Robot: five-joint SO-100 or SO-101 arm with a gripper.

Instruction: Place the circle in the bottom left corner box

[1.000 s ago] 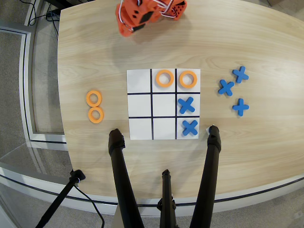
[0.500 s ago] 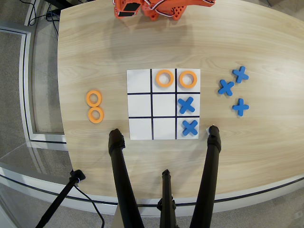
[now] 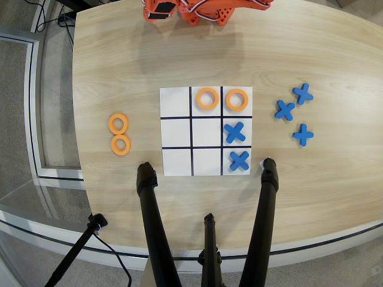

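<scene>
Two loose orange rings lie on the wooden table left of the paper grid, one (image 3: 118,124) just above the other (image 3: 121,144). The grid's bottom left cell (image 3: 176,161) in this overhead view is white and holds nothing. Two more rings sit in the top middle cell (image 3: 207,98) and the top right cell (image 3: 237,100). The orange arm (image 3: 200,9) is folded at the table's far edge, cut off by the top of the frame. Its gripper end (image 3: 160,11) shows only in part, far from the rings and grid; its jaws are hidden.
Blue crosses sit in the middle right cell (image 3: 234,132) and the bottom right cell (image 3: 239,160). Three loose blue crosses (image 3: 285,110) lie right of the grid. Black tripod legs (image 3: 149,227) (image 3: 263,215) rise over the table's near edge.
</scene>
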